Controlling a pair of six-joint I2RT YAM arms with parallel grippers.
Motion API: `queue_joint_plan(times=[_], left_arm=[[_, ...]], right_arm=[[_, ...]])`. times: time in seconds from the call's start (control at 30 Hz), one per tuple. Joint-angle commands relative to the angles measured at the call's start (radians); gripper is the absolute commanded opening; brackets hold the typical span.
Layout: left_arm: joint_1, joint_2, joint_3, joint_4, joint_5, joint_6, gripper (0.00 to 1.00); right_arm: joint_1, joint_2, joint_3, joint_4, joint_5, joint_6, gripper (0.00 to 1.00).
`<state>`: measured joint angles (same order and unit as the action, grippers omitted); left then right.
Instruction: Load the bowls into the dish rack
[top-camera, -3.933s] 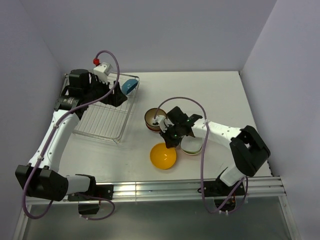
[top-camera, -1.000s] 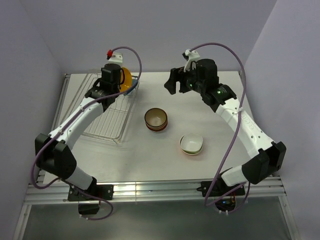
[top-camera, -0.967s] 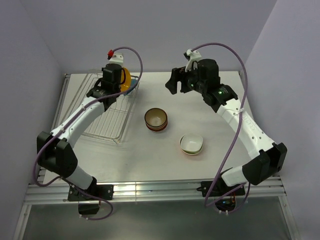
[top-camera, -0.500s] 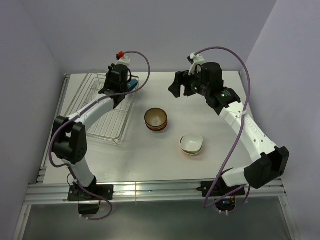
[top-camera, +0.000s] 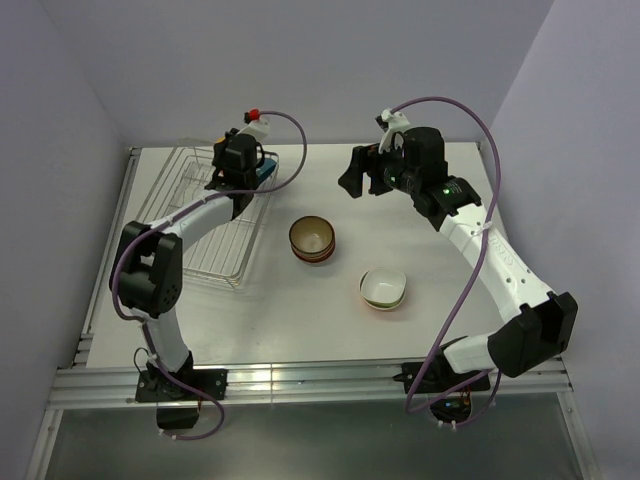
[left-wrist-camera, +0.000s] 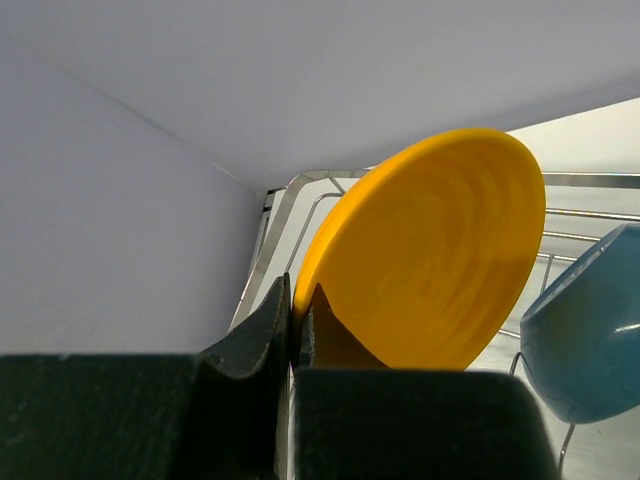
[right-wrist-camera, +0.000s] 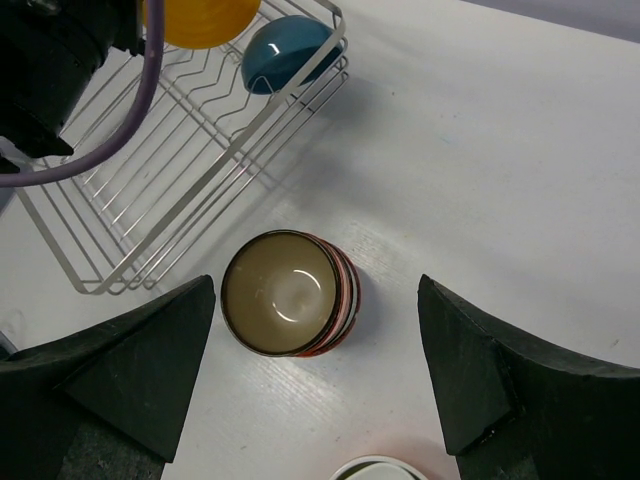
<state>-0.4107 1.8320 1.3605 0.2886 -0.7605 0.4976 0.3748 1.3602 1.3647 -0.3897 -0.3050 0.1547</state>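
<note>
My left gripper (left-wrist-camera: 297, 300) is shut on the rim of a yellow bowl (left-wrist-camera: 430, 250), held on edge over the far end of the dish rack (left-wrist-camera: 300, 190), next to a blue bowl (left-wrist-camera: 585, 330) standing in the rack. From above, the left gripper (top-camera: 240, 160) covers the yellow bowl; the blue bowl (top-camera: 263, 172) shows beside it. My right gripper (right-wrist-camera: 315, 290) hangs open and empty, high over a brown bowl with red stripes (right-wrist-camera: 285, 292). The right gripper (top-camera: 362, 172) is at the back of the table. A white bowl (top-camera: 383, 288) sits on the table.
The silver wire dish rack (top-camera: 205, 245) lies at the left of the white table, against the left wall. The brown striped bowl (top-camera: 312, 239) stands mid-table. Purple cables loop over both arms. Walls close in at the back and both sides.
My left gripper has closed on the yellow bowl and holds it over the rack's far end, so the wrist now hides it from above. The right arm rose and moved back, its gripper now open.
</note>
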Motion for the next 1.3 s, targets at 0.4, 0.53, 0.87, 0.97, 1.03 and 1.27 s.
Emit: queue_joint_plan(times=[0.4, 0.53, 0.87, 0.97, 1.03, 1.27], left_arm=[[0.007, 0.069, -0.018, 0.185, -0.019, 0.101, 0.01], [0.006, 0.085, -0.023, 0.204, -0.026, 0.111, 0.01], [0.050, 0.076, 0.018, 0.196, 0.003, 0.128, 0.01], [0.072, 0.067, 0.015, 0.188, 0.023, 0.125, 0.01], [0.073, 0.056, -0.001, 0.193, 0.036, 0.128, 0.01], [0.072, 0.073, -0.006, 0.138, 0.059, 0.082, 0.01]], right_arm=[[-0.014, -0.018, -0.022, 0.043, -0.020, 0.009, 0.89], [-0.013, -0.015, -0.022, 0.046, -0.023, 0.009, 0.89], [-0.013, -0.007, -0.022, 0.048, -0.026, 0.009, 0.89], [-0.013, -0.003, -0.024, 0.052, -0.032, 0.016, 0.89], [-0.013, 0.000, -0.024, 0.054, -0.036, 0.019, 0.89], [-0.013, 0.008, -0.019, 0.052, -0.037, 0.020, 0.89]])
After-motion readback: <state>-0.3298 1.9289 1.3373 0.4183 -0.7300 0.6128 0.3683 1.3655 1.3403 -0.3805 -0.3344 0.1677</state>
